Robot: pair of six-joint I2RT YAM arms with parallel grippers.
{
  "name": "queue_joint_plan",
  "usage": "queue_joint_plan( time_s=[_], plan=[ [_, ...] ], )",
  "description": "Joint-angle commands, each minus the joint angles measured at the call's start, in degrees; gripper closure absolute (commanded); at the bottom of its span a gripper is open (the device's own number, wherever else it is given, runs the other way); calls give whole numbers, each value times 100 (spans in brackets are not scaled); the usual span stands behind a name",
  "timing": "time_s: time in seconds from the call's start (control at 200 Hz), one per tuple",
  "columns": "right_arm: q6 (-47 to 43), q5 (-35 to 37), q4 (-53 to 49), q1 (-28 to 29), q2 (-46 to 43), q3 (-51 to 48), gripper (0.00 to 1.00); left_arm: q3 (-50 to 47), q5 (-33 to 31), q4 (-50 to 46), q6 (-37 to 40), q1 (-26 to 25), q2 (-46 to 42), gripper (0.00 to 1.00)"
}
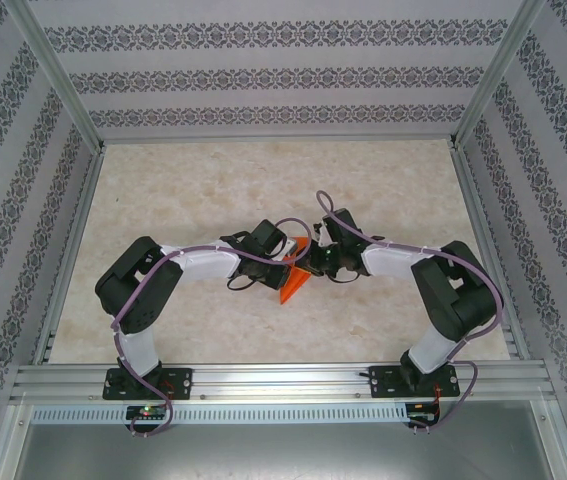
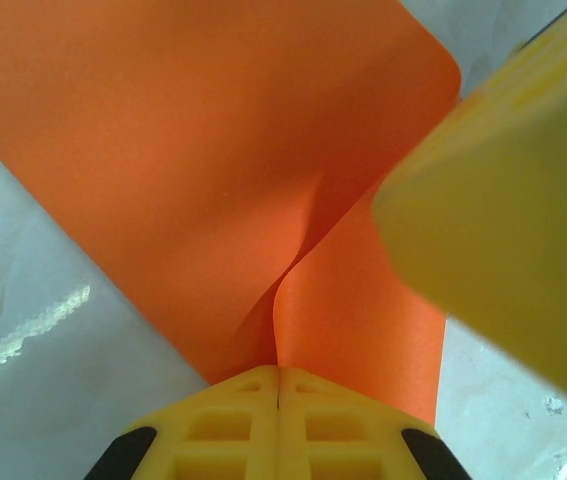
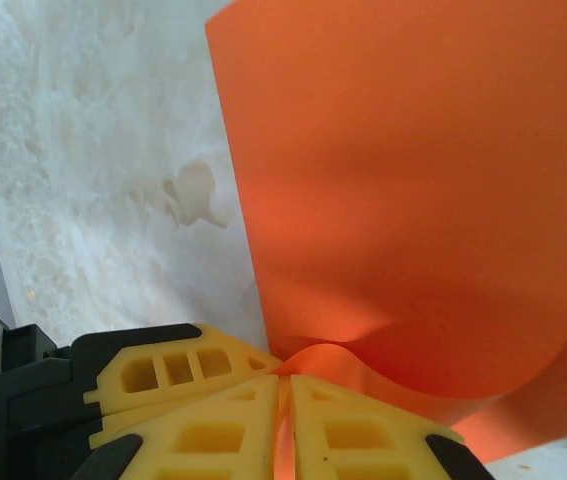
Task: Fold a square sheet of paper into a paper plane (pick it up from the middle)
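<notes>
The square sheet of paper (image 1: 292, 284), bright orange, hangs bent between my two grippers just above the middle of the table. My left gripper (image 1: 281, 263) is shut on one edge; in its wrist view the sheet (image 2: 203, 150) buckles into a soft ridge rising from the pressed fingertips (image 2: 279, 370). My right gripper (image 1: 315, 264) is slightly open around the opposite part, and in the right wrist view orange paper (image 3: 413, 180) curls out of the thin slit between its pads (image 3: 285, 380). The two grippers stand almost touching. A paper plane is out of view.
The pale marbled table top (image 1: 193, 190) lies open behind and beside the arms. Aluminium rails (image 1: 73, 250) and patterned walls (image 1: 263, 80) close it in on three sides. The right gripper's yellow finger (image 2: 503, 230) looms close in the left wrist view.
</notes>
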Motion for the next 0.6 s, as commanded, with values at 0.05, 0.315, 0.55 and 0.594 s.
queue_joint_plan(
  time_s=[0.05,0.315,0.55,0.594],
  plan=[
    [29,72,-43,51,244,277,87,38,117,-80,147,66,37,94],
    [-304,269,-668,69,315,352,87,65,104,-126,191,64,39,93],
    [-444,377,-778,58,334,293,86,113,144,-160,206,66,83,93],
    [-441,395,-788,59,361,281,86,121,141,-186,219,61,98,93]
  ],
)
